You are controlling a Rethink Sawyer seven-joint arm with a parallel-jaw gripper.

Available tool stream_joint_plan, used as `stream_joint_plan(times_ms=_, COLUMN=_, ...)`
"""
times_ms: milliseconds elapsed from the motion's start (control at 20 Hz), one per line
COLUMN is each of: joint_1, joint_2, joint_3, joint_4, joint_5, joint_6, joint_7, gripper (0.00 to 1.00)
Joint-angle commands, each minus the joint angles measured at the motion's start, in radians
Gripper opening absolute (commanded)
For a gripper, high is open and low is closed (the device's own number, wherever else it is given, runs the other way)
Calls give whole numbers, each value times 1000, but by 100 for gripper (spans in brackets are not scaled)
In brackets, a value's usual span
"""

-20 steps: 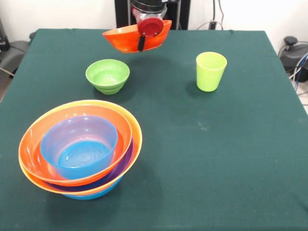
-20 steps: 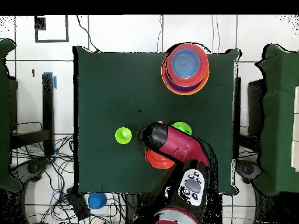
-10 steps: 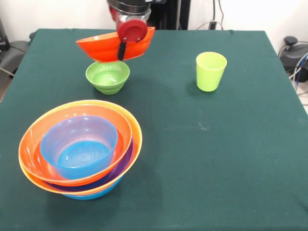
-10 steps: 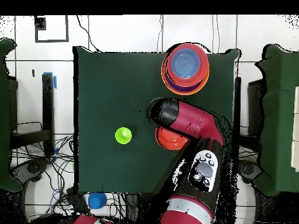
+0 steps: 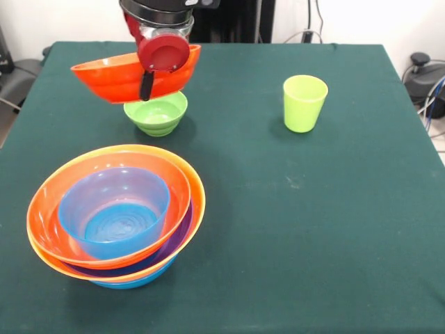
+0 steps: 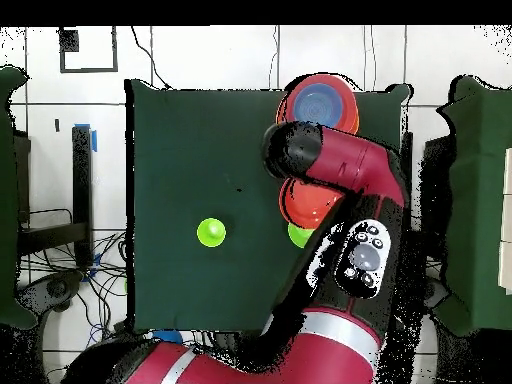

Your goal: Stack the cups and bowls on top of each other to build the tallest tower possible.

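At lower left the tower [image 5: 115,216] already nests several bowls. The gripper [image 5: 147,82], jaws clamped on a red-orange bowl [image 5: 111,76], hangs at upper left (held tilted). The green bowl [image 5: 156,111] and cup [image 5: 304,103] remain unstacked.

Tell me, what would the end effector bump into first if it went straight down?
Probably the small lime-green bowl; the end effector, carrying the red-orange bowl, hangs above that spot, though depth is unclear.
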Motion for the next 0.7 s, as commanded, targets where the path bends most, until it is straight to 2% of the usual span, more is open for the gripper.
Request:
stream_joint_plan(times_ms=50, joint_1=-9, joint_2=82, joint_3=84, joint_4=-277, joint_5=-86, joint_6=216, joint_7=-151, gripper=0)
stream_joint_plan(times_ms=700, joint_1=-45, joint_2=244, joint_3=82, joint_4=-704, joint_5=-92, joint_6=507, joint_7=-231, gripper=0)
